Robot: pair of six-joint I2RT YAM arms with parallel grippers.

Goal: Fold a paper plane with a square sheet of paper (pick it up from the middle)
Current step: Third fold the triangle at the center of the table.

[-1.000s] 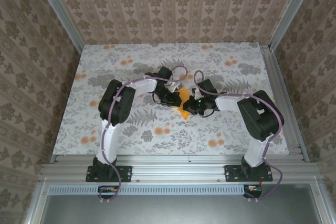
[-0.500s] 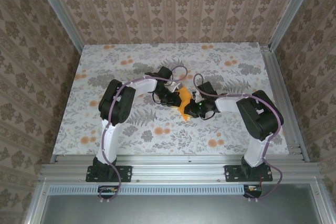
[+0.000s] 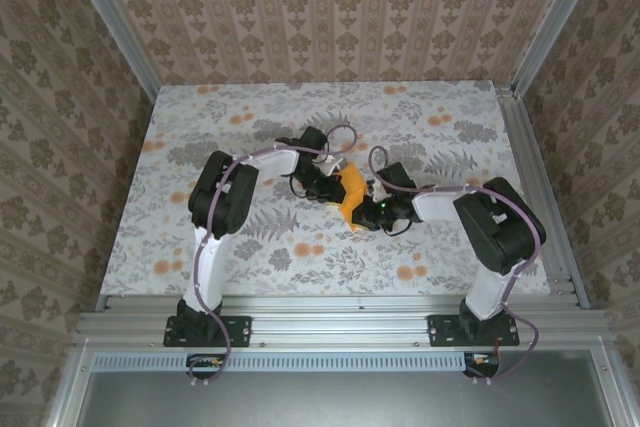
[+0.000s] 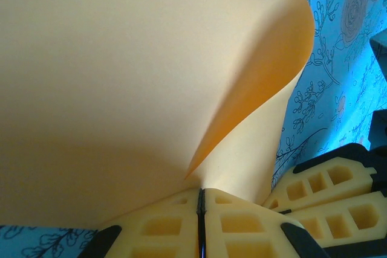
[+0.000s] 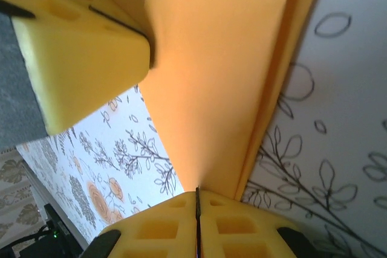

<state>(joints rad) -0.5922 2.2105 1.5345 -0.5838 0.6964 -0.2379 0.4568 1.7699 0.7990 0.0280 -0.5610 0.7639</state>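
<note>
Left wrist view showed the left claw (image 4: pixel 201 200) clamped on the orange paper (image 4: pixel 121 77), the right claw (image 5: pixel 197 197) likewise; it looked light, floppy, best pinched at edges.

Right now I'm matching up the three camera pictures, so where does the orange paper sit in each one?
Top view: the orange paper sits near the picture's centre.
Left wrist view: it fills the upper left, curling, pinched in the shut left claw at bottom centre.
Right wrist view: it runs down the centre into the shut right claw.
Shared landmark: the flowered table cover beside it.
</note>
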